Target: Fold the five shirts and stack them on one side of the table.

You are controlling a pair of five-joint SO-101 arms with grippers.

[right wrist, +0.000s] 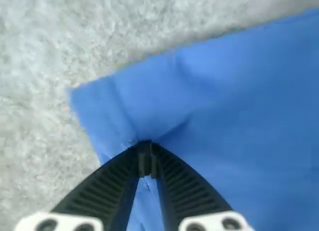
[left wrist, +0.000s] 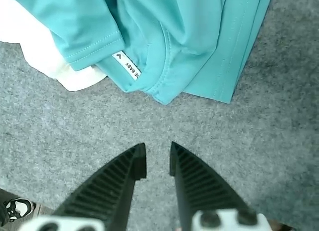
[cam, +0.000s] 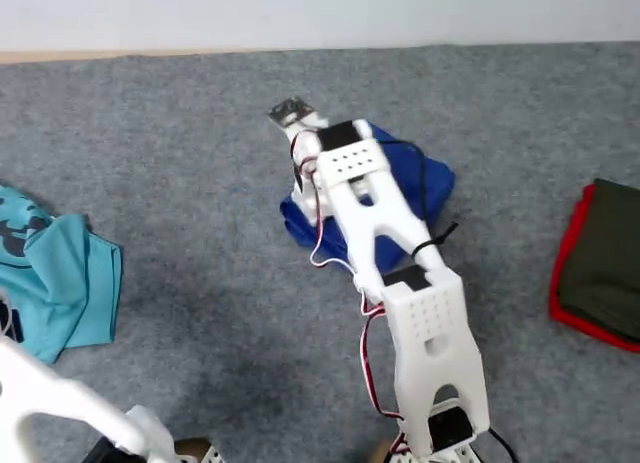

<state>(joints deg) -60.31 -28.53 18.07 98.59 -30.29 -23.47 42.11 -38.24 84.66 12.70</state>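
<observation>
A blue shirt (cam: 425, 183) lies bunched at mid-table, partly hidden under my right arm (cam: 375, 208). My right gripper (right wrist: 144, 158) is shut on a raised fold of this blue shirt (right wrist: 234, 111) near its edge. A teal shirt (cam: 65, 278) lies crumpled at the table's left edge. In the left wrist view the teal shirt (left wrist: 189, 36) rests partly over a white garment (left wrist: 75, 79). My left gripper (left wrist: 157, 158) hangs above bare table a short way from the teal hem, slightly open and holding nothing.
At the right edge a folded dark olive shirt (cam: 605, 258) sits on a folded red one (cam: 565, 283). The grey felt table (cam: 200, 183) ends at a pale wall at the back. My left arm (cam: 60, 403) crosses the near left corner.
</observation>
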